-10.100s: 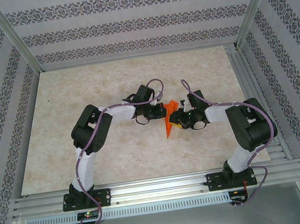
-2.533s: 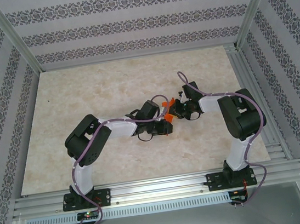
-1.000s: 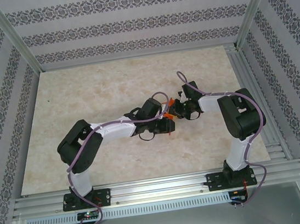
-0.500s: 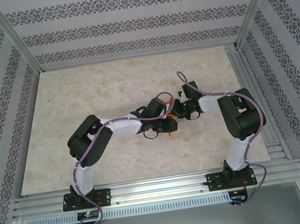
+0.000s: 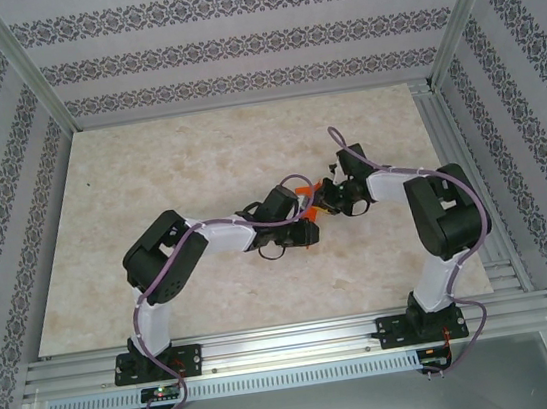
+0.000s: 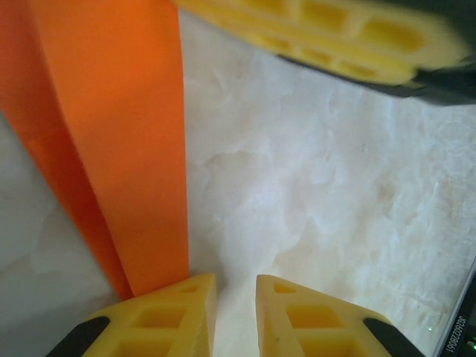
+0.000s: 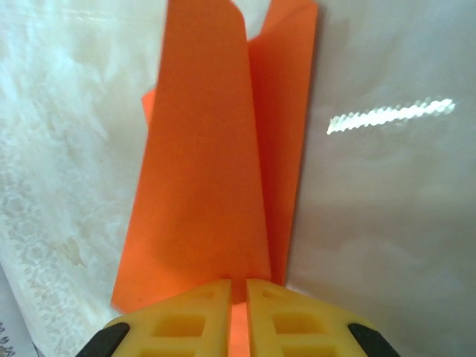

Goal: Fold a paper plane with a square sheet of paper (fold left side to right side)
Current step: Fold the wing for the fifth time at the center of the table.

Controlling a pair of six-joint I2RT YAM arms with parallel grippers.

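The orange sheet of paper (image 7: pixel 201 171) is folded into a narrow long shape with two flaps and hangs just above the table. My right gripper (image 7: pixel 239 282) is shut on its near end, with orange showing between the fingers. From above, a bit of the paper (image 5: pixel 303 195) shows between the two wrists at mid-table. My left gripper (image 6: pixel 236 279) stands with a narrow gap and only table between its fingers. The paper (image 6: pixel 119 134) lies against the outer side of its left finger. One right-gripper finger (image 6: pixel 327 37) crosses the top of the left wrist view. The left gripper (image 5: pixel 306 224) sits just left of the right gripper (image 5: pixel 322 205).
The pale marble tabletop (image 5: pixel 196 154) stretches out around both arms. Patterned walls and a metal frame (image 5: pixel 30 75) enclose it. An aluminium rail (image 5: pixel 292 343) runs along the near edge by the arm bases.
The left arm's elbow has swung back to the right and its gripper has stayed by the paper, jaws slightly wider. The right gripper has kept its hold and shifted a little right.
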